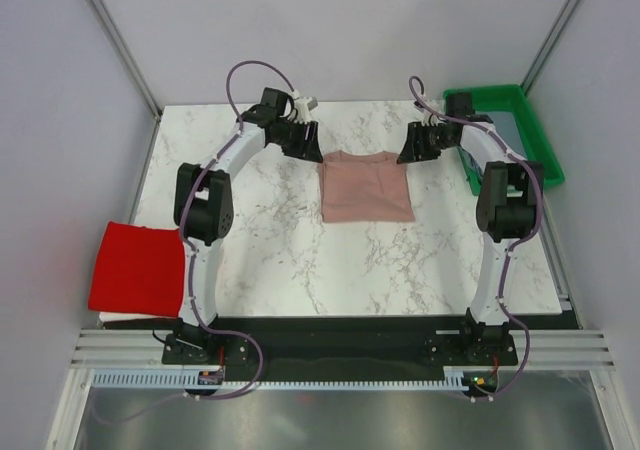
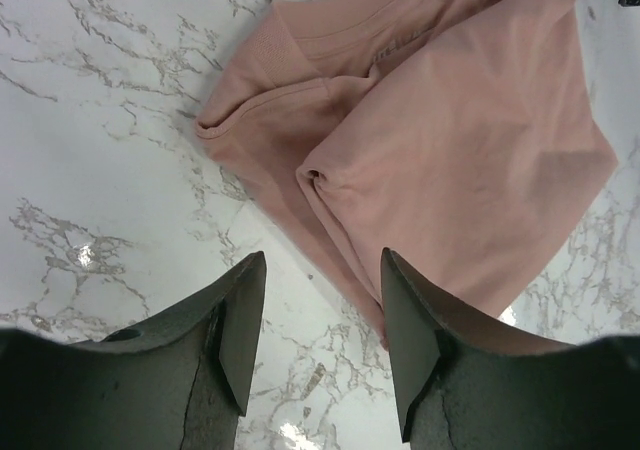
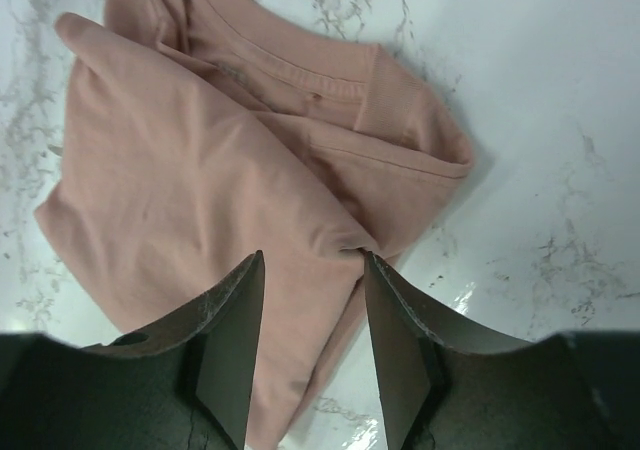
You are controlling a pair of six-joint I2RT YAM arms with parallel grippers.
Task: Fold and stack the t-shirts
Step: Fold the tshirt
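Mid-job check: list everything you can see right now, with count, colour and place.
pink t-shirt: one, dusty pink, folded, far middle of the table
red t-shirt: one, bright red, near left corner, overhanging the table edge
tray: one, green, far right corner
grey-blue item: one, inside the tray, partly hidden by the arm; cannot tell what it is
table: one, white marble pattern with grey veins
left arm, right arm: two, white and black, bases at the near edge
left hand: black, open, at the pink t-shirt's far left corner
right hand: black, open, at its far right corner
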